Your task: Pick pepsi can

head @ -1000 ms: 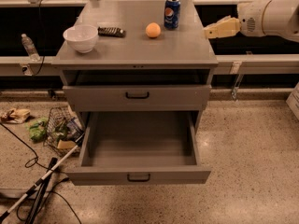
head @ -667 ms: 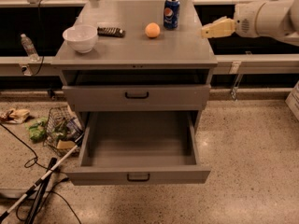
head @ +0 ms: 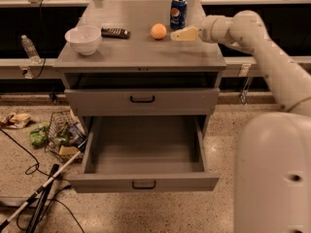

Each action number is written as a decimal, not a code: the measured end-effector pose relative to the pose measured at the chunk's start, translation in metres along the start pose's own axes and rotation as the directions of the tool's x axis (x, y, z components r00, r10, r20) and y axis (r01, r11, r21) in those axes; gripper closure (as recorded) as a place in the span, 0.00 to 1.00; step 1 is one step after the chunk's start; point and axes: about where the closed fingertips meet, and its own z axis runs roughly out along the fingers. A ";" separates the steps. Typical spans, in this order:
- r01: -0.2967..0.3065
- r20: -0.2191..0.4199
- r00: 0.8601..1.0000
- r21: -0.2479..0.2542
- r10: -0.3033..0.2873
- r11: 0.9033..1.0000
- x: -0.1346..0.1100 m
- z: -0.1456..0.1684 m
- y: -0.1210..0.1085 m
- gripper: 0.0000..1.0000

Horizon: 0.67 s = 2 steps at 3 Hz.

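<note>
- Four items sit on the grey cabinet top (head: 141, 57). Furthest left is a white bowl (head: 83, 39), with a dark remote control (head: 115, 32) just beside it, toward the back.
- Right of centre lies an orange fruit (head: 158, 31), apart from the remote and near the can.
- The pepsi can (head: 178, 13) stands upright at the rear of the top, just behind and to the right of the fruit, touching nothing.
- The can is judged to be light, with a thin metal wall: stiff enough if full, easily dented if empty. Which it is cannot be told.
- Its painted side is smooth and likely slippery, and being round it would roll if tipped.
- The best hold is judged to be across the body at mid-height, below the silver rim, with even pressure on opposite sides.
- The gripper (head: 174, 35) hovers low over the top, just in front of the can and right of the fruit, pointing left. Whether it is open or closed cannot be told.
- The pale arm (head: 262, 47) reaches in from the right edge.
- Below, the bottom drawer (head: 146, 183) stands pulled out.
</note>
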 end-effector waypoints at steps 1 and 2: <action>-0.065 0.049 0.997 0.011 0.065 0.998 0.005 0.061 -0.001 0.00; -0.084 0.156 0.985 0.085 0.070 0.993 -0.033 0.076 -0.023 0.00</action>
